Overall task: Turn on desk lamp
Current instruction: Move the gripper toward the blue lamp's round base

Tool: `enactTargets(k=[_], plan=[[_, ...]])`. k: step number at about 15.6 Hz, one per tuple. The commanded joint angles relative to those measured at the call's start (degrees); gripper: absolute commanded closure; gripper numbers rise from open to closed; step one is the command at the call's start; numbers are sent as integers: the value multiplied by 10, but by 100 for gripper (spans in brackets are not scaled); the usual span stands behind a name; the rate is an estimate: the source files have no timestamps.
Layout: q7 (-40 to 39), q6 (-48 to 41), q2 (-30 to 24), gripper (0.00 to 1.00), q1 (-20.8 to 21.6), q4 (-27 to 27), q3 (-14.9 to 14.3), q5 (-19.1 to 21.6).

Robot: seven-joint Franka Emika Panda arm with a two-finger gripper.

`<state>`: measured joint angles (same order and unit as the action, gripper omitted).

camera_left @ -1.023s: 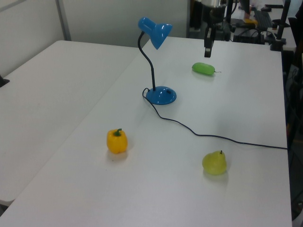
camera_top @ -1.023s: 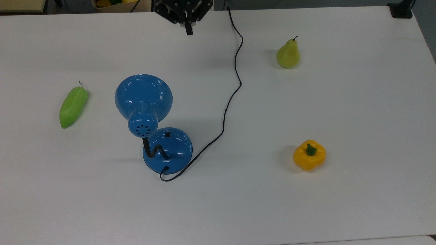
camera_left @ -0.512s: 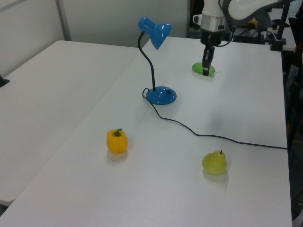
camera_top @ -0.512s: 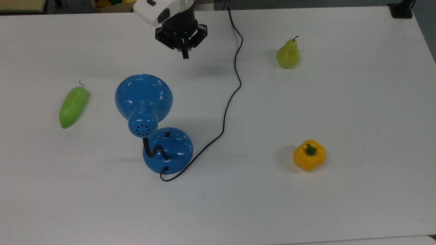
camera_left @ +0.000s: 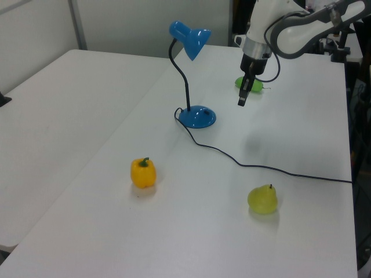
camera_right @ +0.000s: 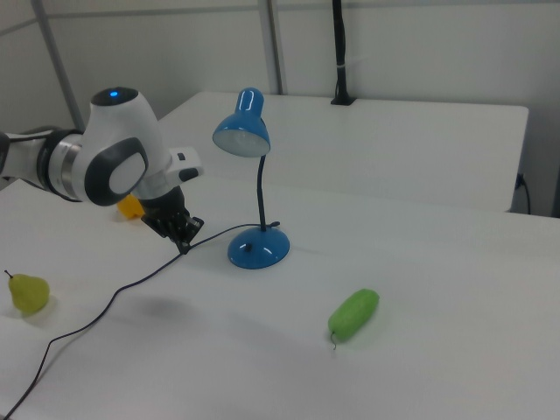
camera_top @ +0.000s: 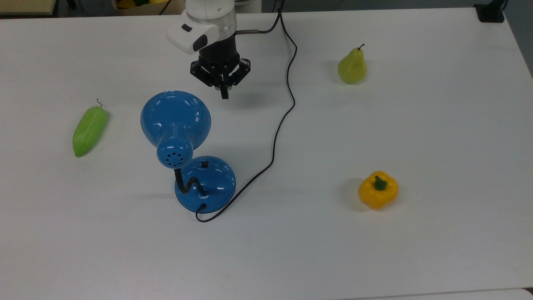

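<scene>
- Desk lamp: stands upright near the table's middle, with its cone shade above the top view's left of the base.
- Base: glossy, domed and rigid; probably weighted enough to stay put under a light downward press, though a sideways push could make it slide.
- Switch: small and black, on the base's upper slope; the contact point, pressed rather than gripped.
- Gooseneck: flexible; best left untouched.
- Cord: slack, trailing across the table.
- Gripper: fingers together in a narrow tip, hovering apart from the lamp, beyond the shade.
</scene>
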<state>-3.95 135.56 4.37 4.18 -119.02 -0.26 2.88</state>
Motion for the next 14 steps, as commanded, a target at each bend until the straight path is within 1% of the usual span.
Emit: enactTargets(k=[1,3,6,9,12,14], plan=[[22,77,15,100,3,-20,-4,-6],[35,115,33,100,2,-20,-4,-6],[53,202,62,100,-3,-20,-4,-5],[54,265,88,100,-8,-17,-4,-5],[54,303,114,100,-14,-4,-4,-5],[54,309,124,100,-14,3,-4,-5]])
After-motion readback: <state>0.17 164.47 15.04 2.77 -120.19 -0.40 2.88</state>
